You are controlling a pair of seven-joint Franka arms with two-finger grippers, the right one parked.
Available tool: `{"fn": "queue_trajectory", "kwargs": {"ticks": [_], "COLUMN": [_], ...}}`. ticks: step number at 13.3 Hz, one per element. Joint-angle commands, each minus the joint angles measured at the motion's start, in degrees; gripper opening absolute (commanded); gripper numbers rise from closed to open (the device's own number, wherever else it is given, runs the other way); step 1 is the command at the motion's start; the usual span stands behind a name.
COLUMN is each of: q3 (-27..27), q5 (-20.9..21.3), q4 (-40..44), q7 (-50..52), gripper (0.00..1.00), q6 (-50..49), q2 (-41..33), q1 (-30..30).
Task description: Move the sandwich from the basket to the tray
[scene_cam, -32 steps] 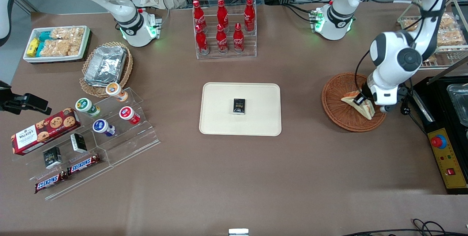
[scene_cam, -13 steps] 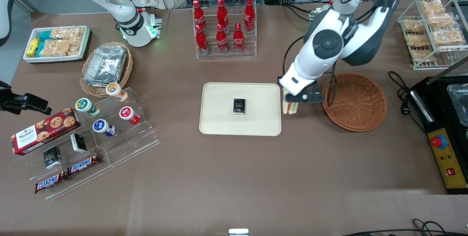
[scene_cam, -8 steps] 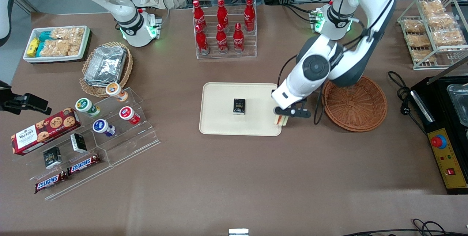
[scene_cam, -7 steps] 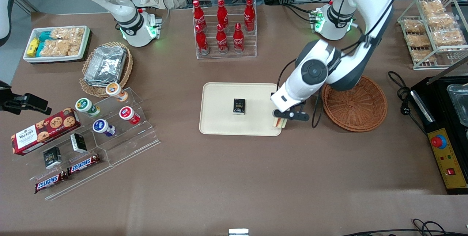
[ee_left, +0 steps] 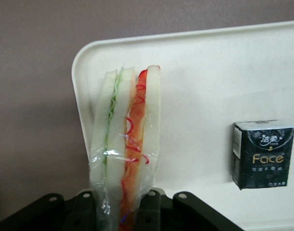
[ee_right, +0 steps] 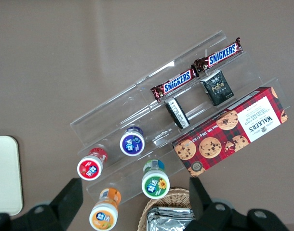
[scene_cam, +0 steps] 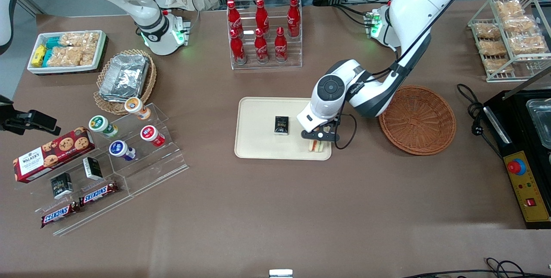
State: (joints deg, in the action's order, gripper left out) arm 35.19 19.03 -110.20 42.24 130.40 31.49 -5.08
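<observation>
Since the earlier frames the gripper (scene_cam: pixel 317 137) has carried the sandwich (scene_cam: pixel 317 145) out of the round woven wicker basket (scene_cam: pixel 417 119) and now hangs over the corner of the smooth cream tray (scene_cam: pixel 258 144). Its fingers (ee_left: pixel 149 208) are closed on the wedge (ee_left: pixel 125 154), whose white bread and red and green filling are wrapped in clear film. A small black packet (ee_left: pixel 262 154) lies on the tray beside the gripper.
</observation>
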Motion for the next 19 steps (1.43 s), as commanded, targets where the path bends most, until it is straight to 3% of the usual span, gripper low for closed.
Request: {"fn": "queue_trajectory", "kwargs": {"ticks": [1,3,4,5,6,11,14,17,19], "q3": [-0.12,-0.21,-0.30,-0.30,-0.30,-0.21,0.14,0.32,0.05], "q5": [1.53,1.62,1.62,1.62,2.14,3.21,2.94,-0.56,-4.34], "q4": [-0.27,-0.36,-0.36,-0.28,-0.27,1.04,7.08,17.62,24.04], "q7": [2.76,2.76,2.67,1.98,1.88,2.58,1.89,-0.30,-7.13], "gripper": [0.00,0.00,0.09,0.71,1.00,1.00,1.00,1.00,1.00], "q6": [1.35,1.35,1.35,1.26,1.26,0.30,-9.16,-21.64,-28.85], "q2": [0.94,1.47,1.56,1.65,1.65,1.04,-0.89,-4.15,-5.03], "q1": [-0.54,-0.55,-0.46,-0.37,-0.46,0.07,-0.19,0.33,3.39]}}
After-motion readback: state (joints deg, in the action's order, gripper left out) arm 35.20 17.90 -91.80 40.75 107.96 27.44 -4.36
